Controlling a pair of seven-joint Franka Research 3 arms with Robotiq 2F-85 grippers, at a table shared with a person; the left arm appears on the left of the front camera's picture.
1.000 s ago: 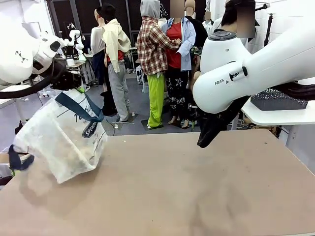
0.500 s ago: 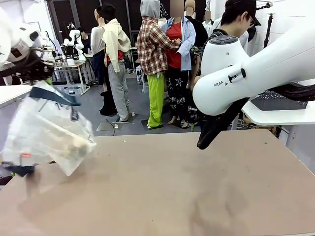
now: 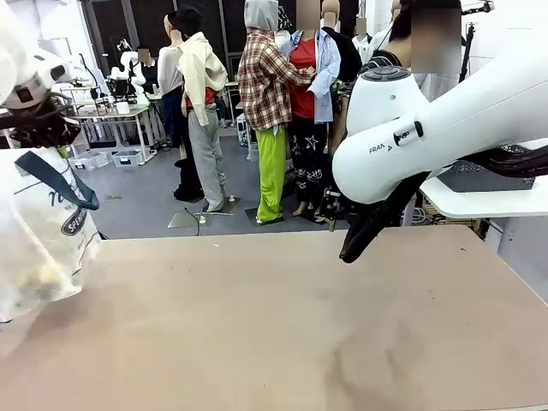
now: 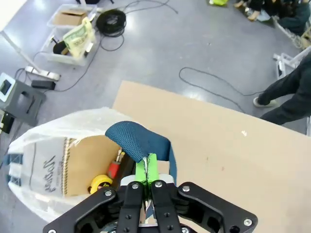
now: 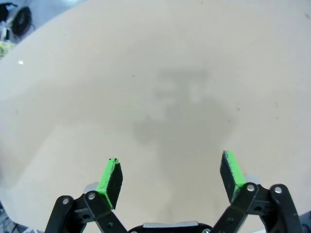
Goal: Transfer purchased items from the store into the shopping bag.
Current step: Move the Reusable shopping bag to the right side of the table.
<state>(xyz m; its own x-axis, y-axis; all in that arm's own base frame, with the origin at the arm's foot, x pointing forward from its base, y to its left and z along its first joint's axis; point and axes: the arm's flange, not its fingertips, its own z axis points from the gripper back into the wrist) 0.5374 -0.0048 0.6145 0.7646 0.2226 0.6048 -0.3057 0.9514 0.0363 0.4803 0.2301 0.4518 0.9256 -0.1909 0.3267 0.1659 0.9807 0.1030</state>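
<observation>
Left gripper pinches shopping bag, print unreadable

The right arm carries "FRAN" in dark print. The bag beneath the left end effector shows a round logo reading "SPE", the rest cut off.

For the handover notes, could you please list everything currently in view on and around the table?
shopping bag: one, translucent white with dark blue handles, hanging at the table's left edge.
items in the bag: a few, yellow and red among them, at the bottom of the bag.
table: one, tan, bare surface under the right gripper.
basket: one, dark lattice, on a white side table at far right.
left gripper: one, black with green pads, jaws shut on a bag handle.
right gripper: one, jaws open above the table.
</observation>
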